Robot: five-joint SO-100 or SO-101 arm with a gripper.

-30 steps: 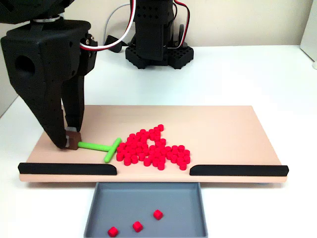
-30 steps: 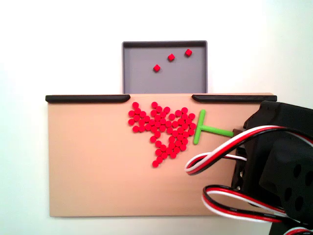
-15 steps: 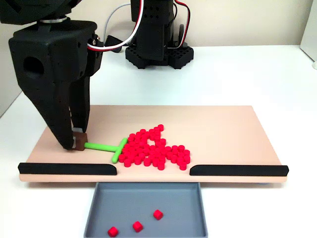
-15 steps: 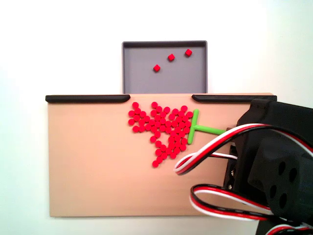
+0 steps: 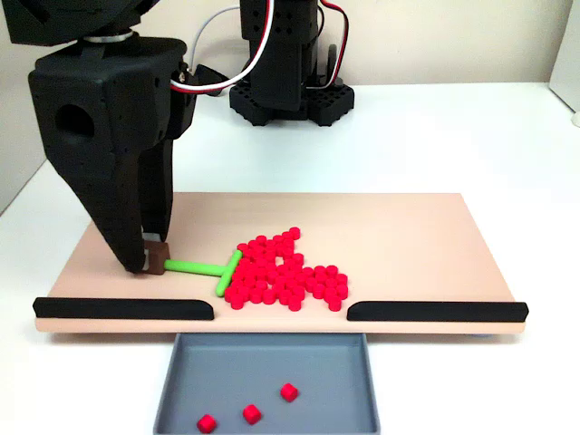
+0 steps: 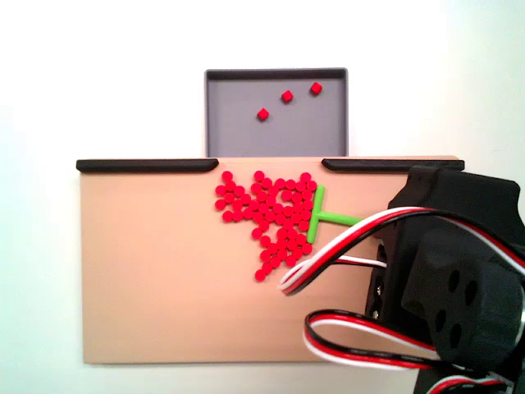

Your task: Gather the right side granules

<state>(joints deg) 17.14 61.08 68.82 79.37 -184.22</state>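
Gripper point(image 5: 152, 261) had clamped the stem end of the green T-stick point(image 5: 204, 269), jaws closed tight on it, and you shoved it further right over the last second. Crossbar packed the near edge of the granules point(image 5: 285, 272) into a tighter clump on the board point(image 5: 408, 236), so the gather was progressing. Low fixed view showed the grip; top-down one hid it behind cables, but showed the heap's outline point(image 6: 271, 222) by the tray point(image 6: 238, 135) gap.

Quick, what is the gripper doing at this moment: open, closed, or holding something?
Gripper: closed on the handle end of the green T-shaped stick, whose crossbar rests against the red granules on the board.
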